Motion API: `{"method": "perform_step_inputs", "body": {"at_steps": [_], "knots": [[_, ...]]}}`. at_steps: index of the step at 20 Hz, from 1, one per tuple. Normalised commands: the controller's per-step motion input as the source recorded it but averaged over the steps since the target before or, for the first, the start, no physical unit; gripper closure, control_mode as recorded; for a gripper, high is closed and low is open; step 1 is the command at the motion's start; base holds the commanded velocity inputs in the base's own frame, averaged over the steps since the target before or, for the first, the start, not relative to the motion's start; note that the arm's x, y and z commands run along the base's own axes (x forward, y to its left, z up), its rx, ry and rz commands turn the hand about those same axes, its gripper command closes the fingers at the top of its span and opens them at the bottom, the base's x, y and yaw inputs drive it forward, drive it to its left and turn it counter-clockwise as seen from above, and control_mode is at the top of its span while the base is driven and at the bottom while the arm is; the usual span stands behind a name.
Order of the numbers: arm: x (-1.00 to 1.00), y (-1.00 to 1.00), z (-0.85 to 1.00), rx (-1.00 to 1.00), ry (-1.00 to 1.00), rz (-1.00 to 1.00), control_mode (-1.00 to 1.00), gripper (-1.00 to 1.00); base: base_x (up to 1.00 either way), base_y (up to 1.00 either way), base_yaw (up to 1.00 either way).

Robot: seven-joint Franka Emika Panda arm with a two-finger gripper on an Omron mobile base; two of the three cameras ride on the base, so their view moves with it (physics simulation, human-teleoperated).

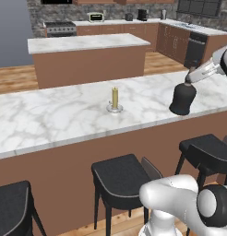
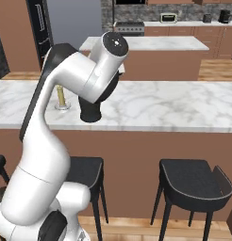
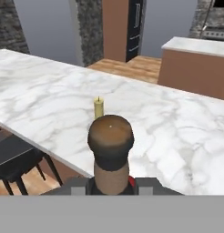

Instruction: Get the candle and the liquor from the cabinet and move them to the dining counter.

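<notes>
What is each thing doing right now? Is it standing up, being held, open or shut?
candle: upright in its holder on the dining counter, unlit, free of the gripper.
liquor: upright, base at the counter near the front edge, neck held by the gripper.
gripper: shut on the liquor's neck.
stools: standing in front of the counter, nobody on them.

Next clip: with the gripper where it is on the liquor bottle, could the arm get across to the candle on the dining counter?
Probably yes. The candle stands alone on the dining counter, with bare marble between it and the liquor. But the gripper is shut on the liquor's neck, so it must let go first.
</notes>
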Motion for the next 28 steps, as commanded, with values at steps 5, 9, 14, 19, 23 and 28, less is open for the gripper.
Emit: {"method": "perform_step_inputs", "body": {"at_steps": [5,9,14,19,23,28], "knots": [[0.46,0.15,-0.4,0.0,0.0,0.05,-1.0,1.0,0.0,0.0,0.0],[0.46,0.15,-0.46,0.0,0.0,0.05,-1.0,1.0,0.0,0.0,0.0],[0.56,0.11,-0.3,0.0,0.0,0.04,-1.0,1.0,0.0,0.0,0.0],[0.51,0.0,-0.17,0.0,0.0,0.1,-1.0,1.0,0.0,0.0,0.0],[0.6,0.0,-0.03,0.0,0.0,0.07,-1.0,1.0,0.0,0.0,0.0],[0.55,0.07,0.0,0.0,0.03,0.05,-1.0,1.0,0.0,0.0,0.0]]}}
